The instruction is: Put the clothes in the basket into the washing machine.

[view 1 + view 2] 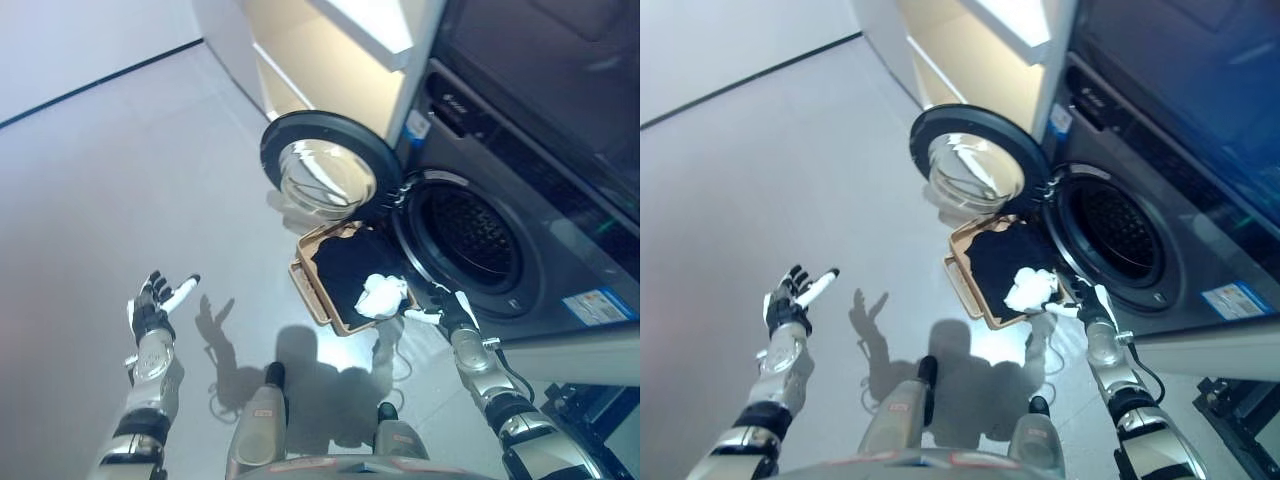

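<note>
Left eye view, washing machine (520,240): we see a dark front-loader at the right, its round door (322,168) swung wide open to the left, so the drum (470,245) is clear for loading.
Left eye view, basket (316,290): a tan basket sits on the floor just below the drum mouth (close enough, we judge, for a short lift). Dark clothes (350,265) fill it, with a white garment (383,295) on top at its near right corner.
Left eye view, right hand (447,310): we see it at the basket's right edge, fingers spread and relaxed, one white tip just beside the white garment, gripping nothing.
Right eye view, left hand (795,297): raised over bare floor (750,160), well apart from the basket, palm inward, fingers straight and empty; we judge it idle.
Right eye view, task progress: all the clothes we can see lie in the basket; the drum looks empty.
</note>
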`<state>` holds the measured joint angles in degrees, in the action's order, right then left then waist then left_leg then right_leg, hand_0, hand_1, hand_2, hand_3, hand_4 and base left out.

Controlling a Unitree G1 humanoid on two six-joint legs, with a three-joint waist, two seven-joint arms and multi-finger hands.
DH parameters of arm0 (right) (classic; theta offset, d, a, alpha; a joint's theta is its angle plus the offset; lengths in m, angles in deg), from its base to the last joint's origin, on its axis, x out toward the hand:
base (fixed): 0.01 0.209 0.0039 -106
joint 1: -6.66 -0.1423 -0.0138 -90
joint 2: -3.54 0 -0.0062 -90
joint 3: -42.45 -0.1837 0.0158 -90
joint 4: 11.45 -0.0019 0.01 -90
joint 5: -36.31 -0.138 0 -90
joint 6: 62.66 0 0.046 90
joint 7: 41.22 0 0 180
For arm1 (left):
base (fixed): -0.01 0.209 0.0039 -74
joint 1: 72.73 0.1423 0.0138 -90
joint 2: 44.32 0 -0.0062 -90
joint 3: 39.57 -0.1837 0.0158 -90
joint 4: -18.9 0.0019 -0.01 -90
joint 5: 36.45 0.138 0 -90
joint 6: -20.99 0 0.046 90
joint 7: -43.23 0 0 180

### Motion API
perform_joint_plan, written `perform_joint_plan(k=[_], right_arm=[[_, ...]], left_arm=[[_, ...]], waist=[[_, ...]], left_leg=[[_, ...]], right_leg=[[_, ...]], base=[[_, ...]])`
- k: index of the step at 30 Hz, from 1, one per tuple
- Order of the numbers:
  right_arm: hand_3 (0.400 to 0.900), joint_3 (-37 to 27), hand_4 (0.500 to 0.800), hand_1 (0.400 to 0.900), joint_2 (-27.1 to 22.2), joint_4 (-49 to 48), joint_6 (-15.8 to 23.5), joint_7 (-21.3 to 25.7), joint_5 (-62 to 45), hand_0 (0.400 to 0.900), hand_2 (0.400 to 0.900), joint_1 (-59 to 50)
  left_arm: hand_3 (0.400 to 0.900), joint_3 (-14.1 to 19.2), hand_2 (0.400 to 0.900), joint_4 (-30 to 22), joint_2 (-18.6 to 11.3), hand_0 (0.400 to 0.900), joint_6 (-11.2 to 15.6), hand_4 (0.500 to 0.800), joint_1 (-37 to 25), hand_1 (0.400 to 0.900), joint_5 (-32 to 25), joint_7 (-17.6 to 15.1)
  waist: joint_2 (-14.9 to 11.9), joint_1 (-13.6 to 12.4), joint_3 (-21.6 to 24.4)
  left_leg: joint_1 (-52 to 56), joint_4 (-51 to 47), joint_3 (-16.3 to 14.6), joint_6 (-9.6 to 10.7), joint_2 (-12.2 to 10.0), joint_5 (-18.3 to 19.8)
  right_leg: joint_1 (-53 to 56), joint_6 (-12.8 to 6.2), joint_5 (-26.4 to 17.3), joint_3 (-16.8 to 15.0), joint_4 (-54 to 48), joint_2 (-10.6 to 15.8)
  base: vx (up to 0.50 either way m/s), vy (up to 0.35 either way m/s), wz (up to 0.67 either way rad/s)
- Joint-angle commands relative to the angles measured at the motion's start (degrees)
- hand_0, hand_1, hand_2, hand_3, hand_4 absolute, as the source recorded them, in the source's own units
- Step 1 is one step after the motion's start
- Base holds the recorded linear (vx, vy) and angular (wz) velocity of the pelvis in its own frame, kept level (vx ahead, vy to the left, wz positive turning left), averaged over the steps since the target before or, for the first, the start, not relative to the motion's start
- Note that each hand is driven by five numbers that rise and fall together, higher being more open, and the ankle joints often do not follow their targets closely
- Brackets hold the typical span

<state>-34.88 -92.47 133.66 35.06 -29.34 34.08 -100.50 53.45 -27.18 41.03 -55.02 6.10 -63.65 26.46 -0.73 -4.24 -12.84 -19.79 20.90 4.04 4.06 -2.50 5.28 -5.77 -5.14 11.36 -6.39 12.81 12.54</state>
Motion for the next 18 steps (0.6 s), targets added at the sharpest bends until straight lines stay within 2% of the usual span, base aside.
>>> perform_joint_plan(k=[1,3,7,10,11,12,13,18], right_arm=[[0.9,2.6,0.8,0.9,-2.7,-0.2,2.1,2.2,-1.4,0.9,0.9,-1.4],[0.9,2.6,0.8,0.9,-2.7,0.1,1.8,2.5,-1.0,0.9,0.9,-2.4],[0.9,3.6,0.8,0.9,-2.8,-0.3,1.8,2.1,-0.5,0.9,0.9,-3.8],[0.9,4.8,0.8,0.9,-3.0,-0.5,1.9,1.9,-0.6,0.9,0.9,-4.9],[0.9,5.0,0.8,0.9,-2.9,-0.5,1.9,1.9,-0.7,0.9,0.9,-5.0],[0.9,5.0,0.8,0.9,-2.4,-0.5,1.9,1.8,-0.8,0.9,0.9,-5.1],[0.9,5.2,0.8,0.9,-2.2,-0.2,1.8,1.8,-0.9,0.9,0.9,-5.5],[0.9,6.5,0.8,0.9,-2.4,2.0,1.7,1.6,-0.9,0.9,0.9,-9.3]], left_arm=[[0.9,-1.6,0.9,-3.0,-6.1,0.9,5.0,0.8,0.9,0.9,-0.7,-2.2],[0.9,-1.8,0.9,-3.2,-5.9,0.9,4.8,0.8,1.4,0.9,-0.6,-2.2],[0.9,-1.6,0.9,-4.2,-5.8,0.9,4.9,0.8,2.7,0.9,0.3,-2.2],[0.9,-1.3,0.9,-4.6,-6.0,0.9,4.9,0.8,2.7,0.9,-0.3,-1.4],[0.9,-1.0,0.9,-4.8,-6.0,0.9,4.9,0.8,2.8,0.9,-0.5,-1.4],[0.9,-0.3,0.9,-4.7,-6.0,0.9,4.9,0.8,3.0,0.9,-0.8,-1.6],[0.9,0.2,0.9,-4.7,-6.1,0.9,4.9,0.8,3.0,0.9,-1.3,-1.6],[0.9,0.9,0.9,-4.9,-5.7,0.9,6.2,0.8,2.6,0.9,-4.2,-1.2]], waist=[[-0.6,-0.5,4.6],[-1.2,-1.1,5.0],[-1.9,-2.2,4.6],[-1.0,-1.8,3.0],[-0.8,-1.7,2.5],[-0.8,-1.9,1.9],[-0.7,-1.7,1.5],[-0.3,-0.3,-1.4]], left_leg=[[-8.1,-7.9,4.8,1.4,-1.2,-11.4],[-9.4,-6.0,3.9,0.4,0.1,-9.5],[-10.7,-3.6,2.5,-2.1,2.8,-6.3],[-8.0,-4.2,2.7,-4.7,4.3,-4.7],[-6.9,-4.5,2.4,-5.2,4.6,-4.2],[-5.5,-4.7,1.6,-5.8,4.8,-3.3],[-4.1,-5.2,1.4,-6.0,4.9,-3.1],[-0.4,-6.0,1.4,-5.6,4.6,-1.1]], right_leg=[[6.9,-6.2,-11.4,0.7,3.2,3.4],[7.6,-6.18,-15.4,2.0,1.3,5.1],[5.2,-5.55,-25.6,1.7,2.0,8.1],[0.0,-2.89,-29.1,0.1,11.0,7.3],[-1.0,-2.64,-29.0,0.9,13.0,7.2],[-1.8,-2.77,-30.4,3.2,13.8,8.6],[-2.7,-2.6,-29.9,4.4,13.8,9.1],[-8.4,-3.68,-22.1,7.1,4.1,6.4]], base=[[0.19,0.164,0.16],[0.23,0.211,-0.07],[0.21,0.264,-0.28],[0.21,0.345,-0.13],[0.17,0.311,-0.16],[0.16,0.254,-0.15],[0.19,0.202,-0.16],[0.16,0.028,0.07]])
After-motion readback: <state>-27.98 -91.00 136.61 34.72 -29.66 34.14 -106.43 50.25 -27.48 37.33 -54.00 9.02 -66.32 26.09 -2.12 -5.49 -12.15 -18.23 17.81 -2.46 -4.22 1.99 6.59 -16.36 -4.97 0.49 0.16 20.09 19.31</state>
